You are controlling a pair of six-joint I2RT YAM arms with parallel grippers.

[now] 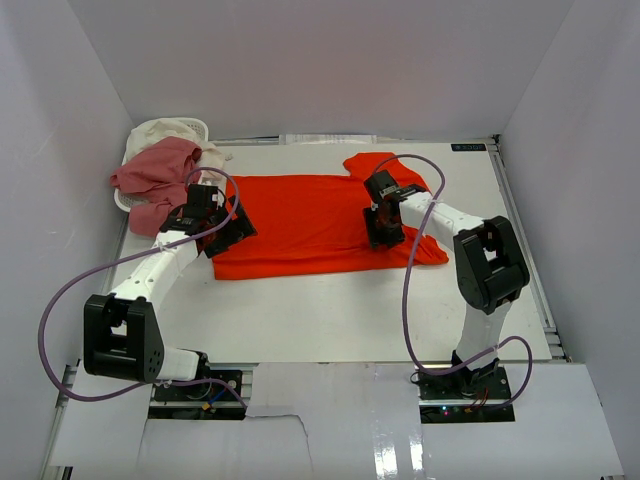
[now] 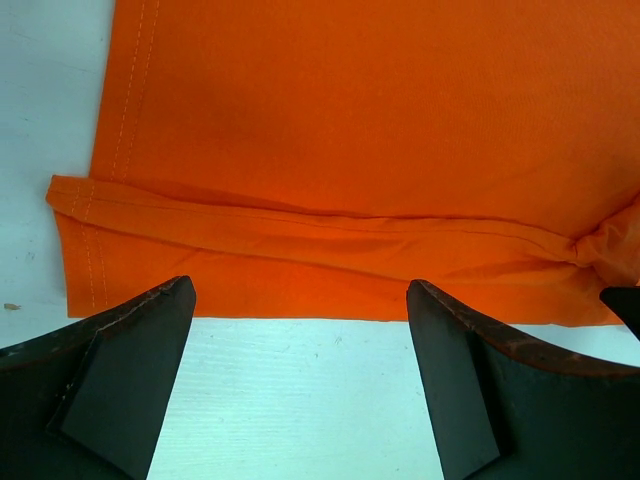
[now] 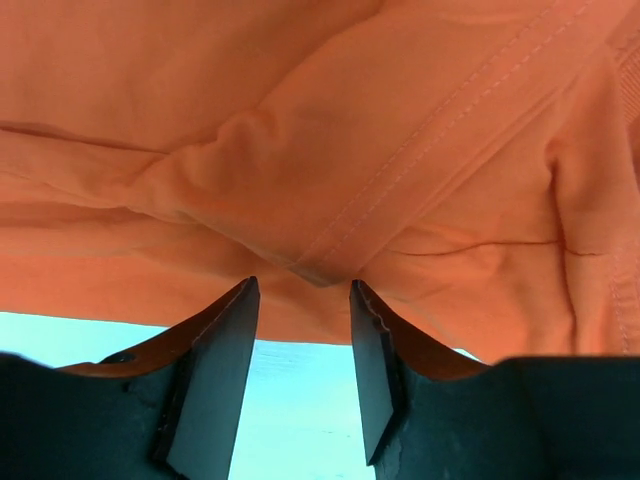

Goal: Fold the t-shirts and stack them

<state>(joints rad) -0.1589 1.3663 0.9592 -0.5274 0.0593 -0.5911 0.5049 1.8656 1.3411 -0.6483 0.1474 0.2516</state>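
Now the bright orange-red fabric t-shirt (image 1: 310, 225) lies spread flat on the white table (image 1: 330, 310). My left gripper (image 2: 300, 288) sits at its 9 o'clock hem, jaws wide apart, holding nothing. My right gripper (image 3: 304, 287), toward 3 o'clock, is parted only narrowly and is empty too. At 10 o'clock, the dusty pink t-shirt (image 1: 155, 172) and the cream-white t-shirt (image 1: 165, 130) heap over the small white plastic basket (image 1: 201, 126).

Left pincer (image 2: 300, 283) spread wide; right pincer (image 3: 302, 282) narrowly parted.

plain orange-red t-shirt (image 1: 310, 225), dusty pink t-shirt (image 1: 155, 175)
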